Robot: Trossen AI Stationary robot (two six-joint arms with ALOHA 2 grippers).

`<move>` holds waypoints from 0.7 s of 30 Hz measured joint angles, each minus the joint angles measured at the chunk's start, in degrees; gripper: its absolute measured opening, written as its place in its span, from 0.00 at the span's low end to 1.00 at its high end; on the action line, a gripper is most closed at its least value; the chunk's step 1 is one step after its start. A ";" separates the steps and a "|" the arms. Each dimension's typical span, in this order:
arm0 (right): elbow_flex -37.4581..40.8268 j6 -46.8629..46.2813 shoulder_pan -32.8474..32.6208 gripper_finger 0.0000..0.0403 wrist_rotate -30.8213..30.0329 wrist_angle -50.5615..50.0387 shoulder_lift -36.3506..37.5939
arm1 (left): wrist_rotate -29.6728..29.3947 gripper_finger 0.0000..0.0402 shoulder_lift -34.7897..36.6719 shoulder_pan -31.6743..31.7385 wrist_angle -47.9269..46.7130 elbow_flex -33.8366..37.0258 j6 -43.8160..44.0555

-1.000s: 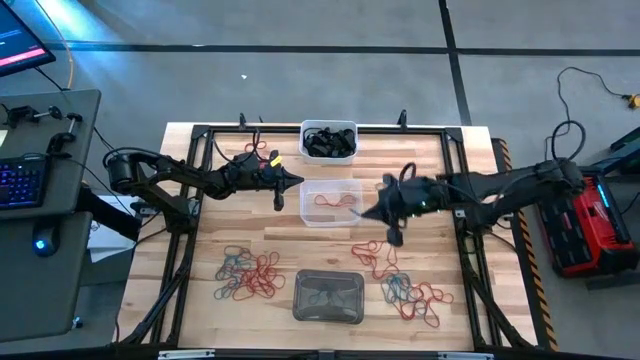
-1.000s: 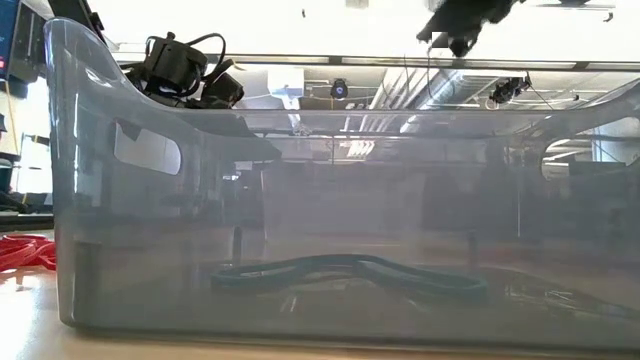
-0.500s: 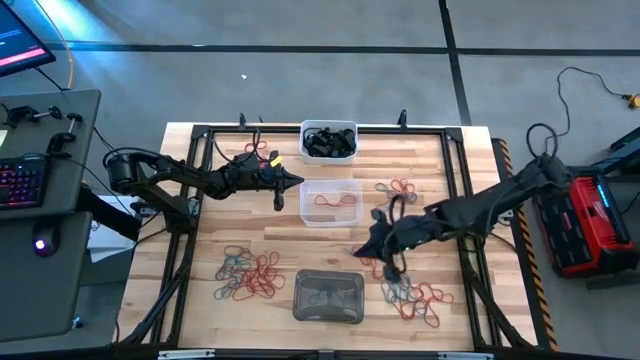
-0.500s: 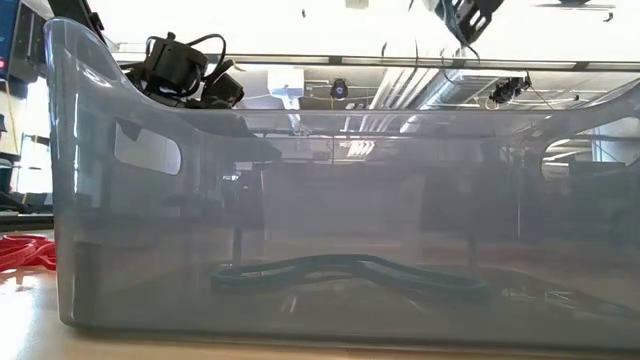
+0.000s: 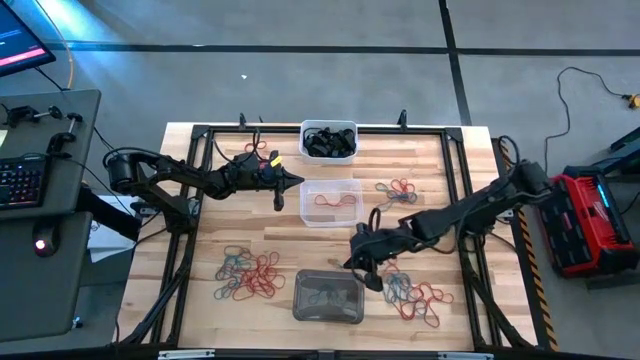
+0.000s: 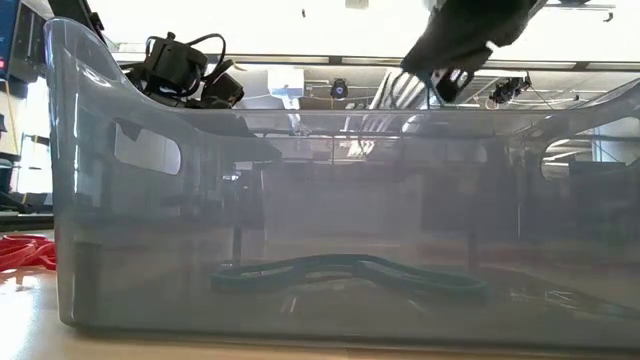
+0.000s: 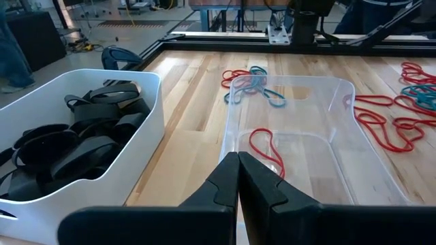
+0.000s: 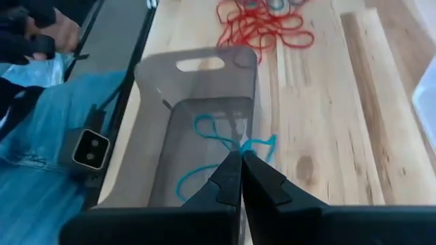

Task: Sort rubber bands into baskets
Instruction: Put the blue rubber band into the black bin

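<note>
My right gripper (image 5: 352, 262) (image 8: 240, 158) hovers over the right end of the translucent grey basket (image 5: 328, 296) (image 8: 204, 122), shut on a teal rubber band (image 8: 204, 129). More teal bands (image 6: 340, 268) lie on that basket's floor. My left gripper (image 5: 298, 182) (image 7: 238, 162) waits shut and empty at the left rim of the clear basket (image 5: 331, 202), which holds a red band (image 7: 266, 146). The white basket (image 5: 328, 140) (image 7: 82, 136) holds black bands. Loose piles of bands (image 5: 248, 275) (image 5: 415, 295) lie on the table on either side of the grey basket. My right gripper pinches the teal band at one point of its loop (image 8: 240, 147) between its two fingertips, coming slanting down from the table's right. The band hangs slack below the fingers, one loop over the grey basket's inside and another (image 8: 267, 141) over its rim.
A small mixed pile of bands (image 5: 398, 188) lies right of the clear basket, and red bands (image 5: 375, 258) lie under my right arm. A black frame (image 5: 195, 200) borders the tabletop. A person in jeans (image 8: 41, 136) stands past the near edge.
My right gripper has swung from beside the clear basket toward the table's near edge and left, sinking and tipping further down, and now stands over the grey basket. It stays shut.
</note>
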State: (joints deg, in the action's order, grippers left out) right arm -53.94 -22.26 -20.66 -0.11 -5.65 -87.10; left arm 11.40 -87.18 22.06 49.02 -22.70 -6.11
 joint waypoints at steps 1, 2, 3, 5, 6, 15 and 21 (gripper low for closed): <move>-0.01 0.01 0.26 0.00 0.50 0.00 -0.48 | 0.01 0.00 0.00 0.00 -0.03 0.00 0.02; 0.00 0.05 0.58 0.00 0.80 0.03 -0.82 | 0.00 0.00 0.00 0.00 -0.04 0.00 0.02; -0.01 0.11 0.91 0.00 1.21 0.08 -1.13 | 0.00 0.00 0.00 0.00 -0.04 0.00 0.02; -0.01 0.13 1.62 0.00 2.60 0.39 -1.73 | 0.02 0.00 0.00 0.00 -0.10 0.00 0.02; -0.01 0.23 1.93 0.00 3.23 0.39 -2.06 | 0.00 0.00 0.00 0.00 -0.14 0.00 0.02; 0.00 1.59 4.70 0.00 7.50 0.61 -5.78 | 0.01 0.00 0.00 0.00 -0.29 0.00 0.02; 0.01 1.60 6.08 0.00 8.94 0.66 -7.31 | 0.01 0.00 0.00 -0.02 -0.62 0.00 0.00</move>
State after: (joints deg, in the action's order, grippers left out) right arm -53.94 -20.67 -14.58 8.83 -4.99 -94.41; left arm 11.41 -87.18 22.04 48.40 -22.70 -6.11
